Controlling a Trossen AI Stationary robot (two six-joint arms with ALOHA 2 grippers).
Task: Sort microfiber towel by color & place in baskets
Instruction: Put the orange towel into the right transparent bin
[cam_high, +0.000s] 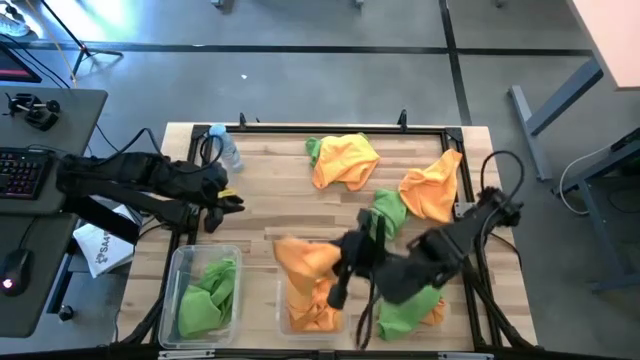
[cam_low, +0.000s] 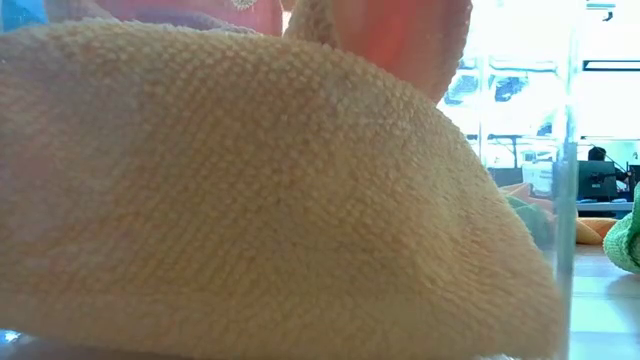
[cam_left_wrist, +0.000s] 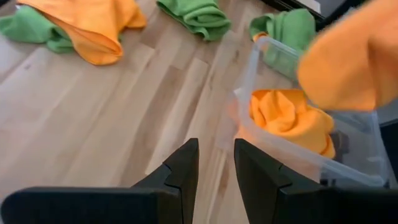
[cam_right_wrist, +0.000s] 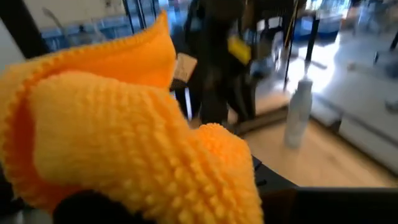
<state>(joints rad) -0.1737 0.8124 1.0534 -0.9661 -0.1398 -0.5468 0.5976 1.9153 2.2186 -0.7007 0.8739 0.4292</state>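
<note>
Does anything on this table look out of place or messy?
Mostly unsorted cloths still strewn over the table. Oddest is a green cloth beside the orange-filled tub, with orange cloth underneath, partly hidden under the right arm.

Orange towel (cam_high: 305, 258) above orange-filled basket (cam_high: 283, 318); green-filled basket (cam_high: 180, 290) beside.

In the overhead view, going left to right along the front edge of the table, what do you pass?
Tub with green towels → tub with orange towels, an orange towel held above it by the right gripper → green and orange towel pile.
</note>
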